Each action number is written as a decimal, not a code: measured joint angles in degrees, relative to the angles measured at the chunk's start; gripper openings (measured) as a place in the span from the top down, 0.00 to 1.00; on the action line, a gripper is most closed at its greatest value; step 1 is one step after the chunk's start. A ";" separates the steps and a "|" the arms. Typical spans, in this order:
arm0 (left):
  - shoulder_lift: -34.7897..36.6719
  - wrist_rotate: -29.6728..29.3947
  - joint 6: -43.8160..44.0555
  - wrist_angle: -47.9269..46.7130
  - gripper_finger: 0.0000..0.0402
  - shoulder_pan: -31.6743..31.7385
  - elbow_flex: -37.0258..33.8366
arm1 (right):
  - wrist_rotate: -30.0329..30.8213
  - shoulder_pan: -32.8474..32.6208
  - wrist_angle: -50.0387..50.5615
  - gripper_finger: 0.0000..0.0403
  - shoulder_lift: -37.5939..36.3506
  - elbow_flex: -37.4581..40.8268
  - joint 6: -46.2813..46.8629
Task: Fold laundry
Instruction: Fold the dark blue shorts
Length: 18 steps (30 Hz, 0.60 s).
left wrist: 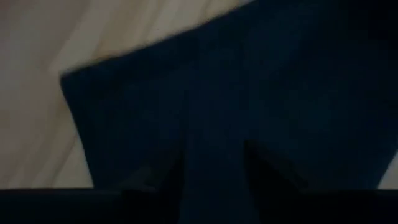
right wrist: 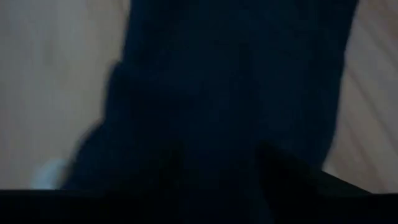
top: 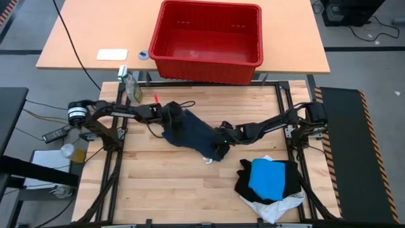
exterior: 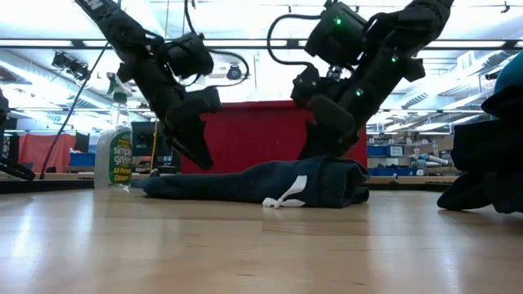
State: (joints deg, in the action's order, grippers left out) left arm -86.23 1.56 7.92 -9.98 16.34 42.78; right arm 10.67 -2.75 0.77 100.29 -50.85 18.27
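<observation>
Both grippers, the left gripper point(top: 178, 120) and right gripper point(top: 221, 140), are part open over the dark navy garment point(top: 193, 134)

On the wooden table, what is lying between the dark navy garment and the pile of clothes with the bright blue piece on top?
Nothing: in the high view only bare wooden table separates the dark navy cloth garment from the black, white and bright blue clothes pile.

"Simple Green" can be read on the label of the spray bottle point(exterior: 113, 155) standing at the table's edge; "All-Purpose Cleaner" is also legible.
</observation>
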 joint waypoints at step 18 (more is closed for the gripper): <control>6.33 3.33 1.99 -9.95 0.60 -10.79 -0.07 | -2.90 2.04 -1.53 0.50 -0.73 0.22 -9.11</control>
State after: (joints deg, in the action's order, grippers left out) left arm -79.90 4.89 9.91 -19.93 5.55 42.72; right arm 7.77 -0.71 -0.75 99.56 -50.63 9.16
